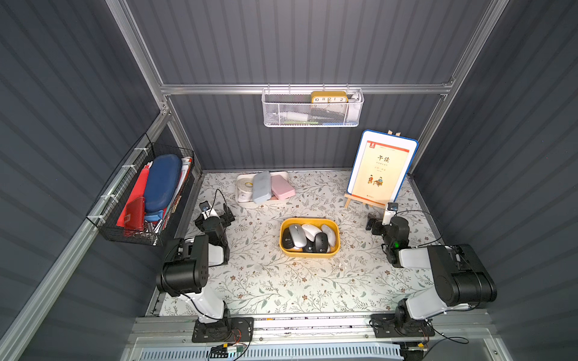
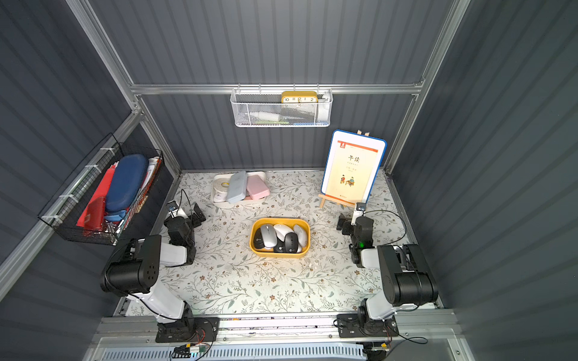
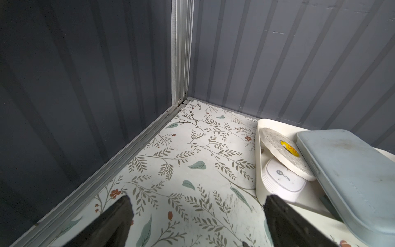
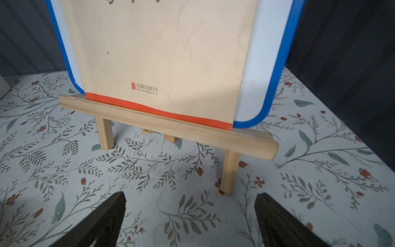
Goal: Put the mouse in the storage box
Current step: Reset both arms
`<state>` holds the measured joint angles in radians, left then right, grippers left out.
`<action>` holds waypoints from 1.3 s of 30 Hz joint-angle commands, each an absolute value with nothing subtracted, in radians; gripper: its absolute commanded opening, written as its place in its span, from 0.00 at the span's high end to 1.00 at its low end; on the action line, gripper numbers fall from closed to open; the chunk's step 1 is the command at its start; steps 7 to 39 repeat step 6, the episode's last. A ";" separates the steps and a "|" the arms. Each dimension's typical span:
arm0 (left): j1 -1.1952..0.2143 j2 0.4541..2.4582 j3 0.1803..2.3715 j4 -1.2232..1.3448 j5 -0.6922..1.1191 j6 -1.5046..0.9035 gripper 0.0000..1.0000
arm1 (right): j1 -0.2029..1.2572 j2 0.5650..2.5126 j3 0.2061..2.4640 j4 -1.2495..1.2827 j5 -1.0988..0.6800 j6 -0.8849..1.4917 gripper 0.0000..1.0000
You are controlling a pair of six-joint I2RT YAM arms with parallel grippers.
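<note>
The yellow storage box stands in the middle of the floral table in both top views. Several mice lie piled inside it, among them a silver mouse and a black mouse. No mouse shows outside the box. My left gripper hovers low at the table's left side, open, with only tablecloth between its fingers. My right gripper is at the right side, facing the easel, open and holding nothing. Neither wrist view shows the box.
A white tray at the back holds a tape roll and grey-blue and pink cases. A wooden easel carries a book at the back right. A black wire basket hangs on the left wall, a white mesh basket on the back wall.
</note>
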<state>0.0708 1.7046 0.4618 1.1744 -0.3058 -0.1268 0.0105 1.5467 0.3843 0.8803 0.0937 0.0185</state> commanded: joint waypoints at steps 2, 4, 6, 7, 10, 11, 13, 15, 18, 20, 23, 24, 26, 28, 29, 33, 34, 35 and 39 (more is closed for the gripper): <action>0.069 1.701 0.463 1.200 -0.291 -0.141 0.00 | 0.009 1.551 0.406 0.871 0.099 0.033 0.01; 0.069 1.701 0.463 1.200 -0.291 -0.141 0.01 | 0.008 1.546 0.401 0.877 0.097 0.030 0.01; 0.069 1.701 0.463 1.200 -0.290 -0.141 0.01 | 0.009 1.542 0.398 0.875 0.099 0.030 0.01; 0.069 1.701 0.463 1.200 -0.290 -0.141 0.01 | 0.009 1.542 0.398 0.875 0.099 0.030 0.01; 0.069 1.701 0.463 1.200 -0.290 -0.141 0.01 | 0.009 1.542 0.398 0.875 0.099 0.030 0.01; 0.069 1.701 0.463 1.200 -0.290 -0.141 0.01 | 0.009 1.542 0.398 0.875 0.099 0.030 0.01; 0.069 1.701 0.463 1.200 -0.290 -0.141 0.01 | 0.009 1.542 0.398 0.875 0.099 0.030 0.01; 0.069 1.701 0.463 1.200 -0.290 -0.141 0.01 | 0.009 1.542 0.398 0.875 0.099 0.030 0.01; 0.069 1.701 0.463 1.200 -0.290 -0.141 0.01 | 0.009 1.542 0.398 0.875 0.099 0.030 0.01; 0.069 1.701 0.463 1.200 -0.290 -0.141 0.01 | 0.009 1.542 0.398 0.875 0.099 0.030 0.01; 0.069 1.701 0.463 1.200 -0.290 -0.141 0.01 | 0.009 1.542 0.398 0.875 0.099 0.030 0.01; 0.069 1.701 0.463 1.200 -0.290 -0.141 0.01 | 0.009 1.542 0.398 0.875 0.099 0.030 0.01; 0.069 1.701 0.463 1.200 -0.290 -0.141 0.01 | 0.009 1.542 0.398 0.875 0.099 0.030 0.01; 0.069 1.701 0.463 1.200 -0.290 -0.141 0.01 | 0.009 1.542 0.398 0.875 0.099 0.030 0.01; 0.069 1.701 0.463 1.200 -0.290 -0.141 0.01 | 0.009 1.542 0.398 0.875 0.099 0.030 0.01; 0.069 1.701 0.463 1.200 -0.290 -0.141 0.01 | 0.009 1.542 0.398 0.875 0.099 0.030 0.01; 0.069 1.701 0.463 1.200 -0.290 -0.141 0.01 | 0.009 1.542 0.398 0.875 0.099 0.030 0.01; 0.069 1.701 0.463 1.200 -0.290 -0.141 0.01 | 0.009 1.542 0.398 0.875 0.099 0.030 0.01; 0.069 1.701 0.463 1.200 -0.290 -0.141 0.01 | 0.009 1.542 0.398 0.875 0.099 0.030 0.01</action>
